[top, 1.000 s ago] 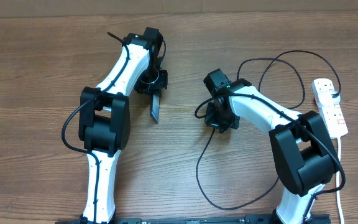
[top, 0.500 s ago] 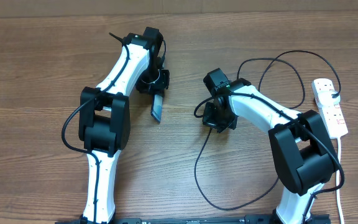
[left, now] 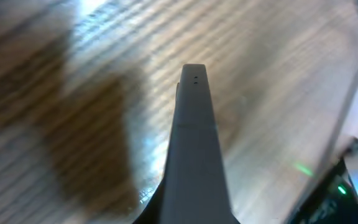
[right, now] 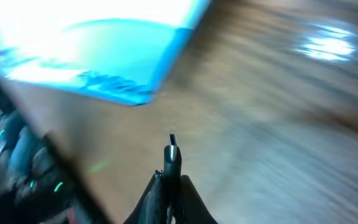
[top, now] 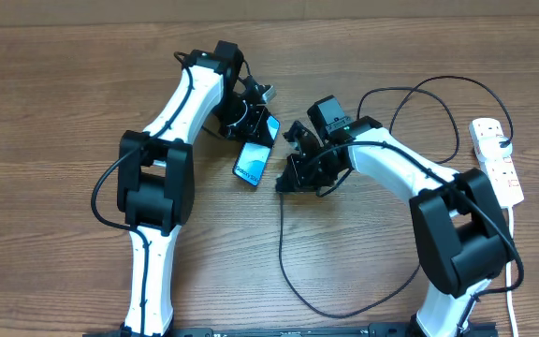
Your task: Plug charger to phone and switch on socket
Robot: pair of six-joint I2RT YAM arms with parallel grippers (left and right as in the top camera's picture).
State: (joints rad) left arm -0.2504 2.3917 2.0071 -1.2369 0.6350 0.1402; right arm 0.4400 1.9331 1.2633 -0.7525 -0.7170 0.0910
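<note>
My left gripper point(top: 251, 129) is shut on the phone point(top: 254, 159), held tilted above the table with its blue screen facing up. In the left wrist view the phone's dark edge point(left: 194, 137) runs out from between the fingers. My right gripper point(top: 290, 176) is shut on the charger's connector tip point(right: 171, 154), just right of the phone's lower end and apart from it. The phone's blue screen point(right: 104, 56) shows blurred in the right wrist view. The black charger cable point(top: 344, 309) loops over the table to a black plug point(top: 503, 142) in the white socket point(top: 497, 168) at the far right.
The socket's thick white cord point(top: 514, 281) runs down the right edge. The black cable point(top: 429, 89) also loops behind the right arm. The table is bare wood point(top: 45, 112) on the left.
My left gripper has turned the phone from edge-on to screen-up and swung it right. My right gripper has moved left toward the phone with the connector, dragging the cable.
</note>
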